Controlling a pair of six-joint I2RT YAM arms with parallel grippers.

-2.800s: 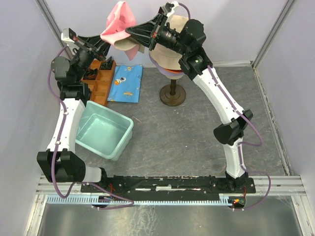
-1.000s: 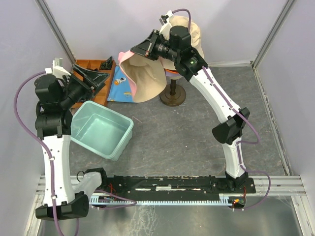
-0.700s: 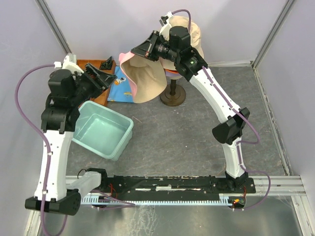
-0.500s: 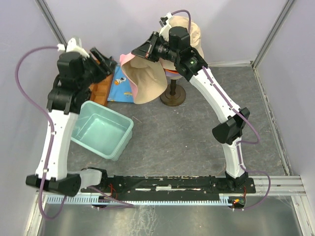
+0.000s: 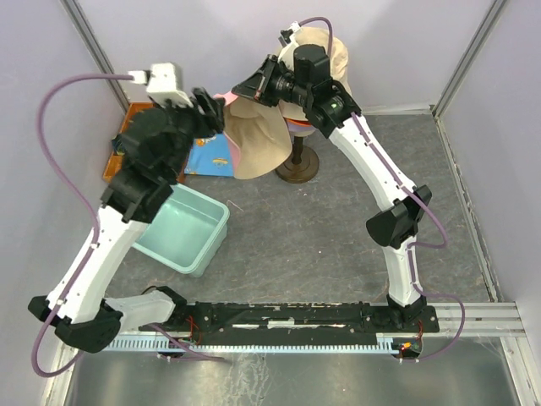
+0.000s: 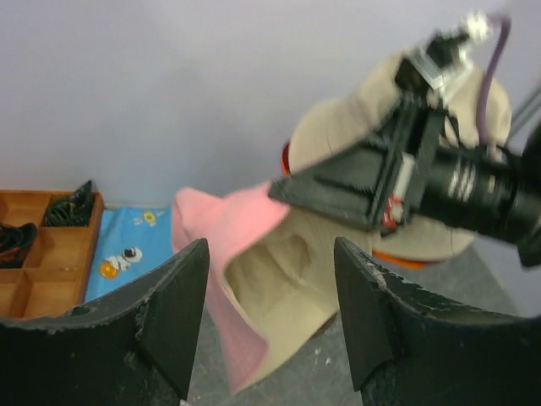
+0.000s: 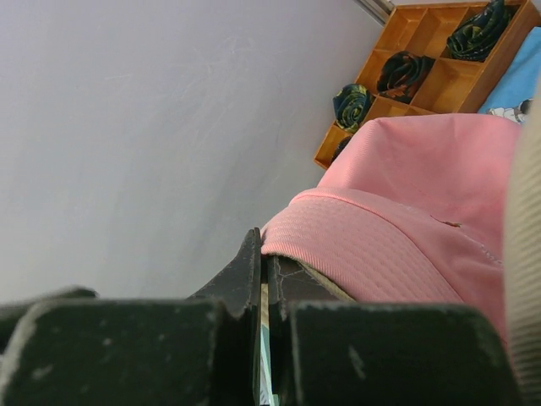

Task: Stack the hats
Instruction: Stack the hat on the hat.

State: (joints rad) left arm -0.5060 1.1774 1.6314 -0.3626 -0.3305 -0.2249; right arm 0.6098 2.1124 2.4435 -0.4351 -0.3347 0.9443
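Note:
A pink hat (image 5: pixel 258 139) with a beige inside hangs open in the air left of the mannequin head. My right gripper (image 5: pixel 240 91) is shut on its brim; the right wrist view shows the pink hat's (image 7: pixel 397 228) brim pinched at my right gripper (image 7: pixel 264 272). My left gripper (image 6: pixel 270 313) is open, raised beside the hat and facing the pink hat's (image 6: pixel 221 254) opening, with nothing between its fingers. A cream-beige hat (image 5: pixel 328 52) tops the mannequin head, with an orange brim (image 6: pixel 406 257) under it.
A teal bin (image 5: pixel 190 254) sits under my left arm. A blue patterned cloth (image 5: pixel 211 154) and a wooden compartment tray (image 5: pixel 123 135) lie at the back left. The mannequin's dark stand base (image 5: pixel 296 167) is beside the hanging hat.
My left arm has swung down and to the right, from beside the tray to just left of the hanging hat. My right gripper has kept the hat, moving down and a little sideways.

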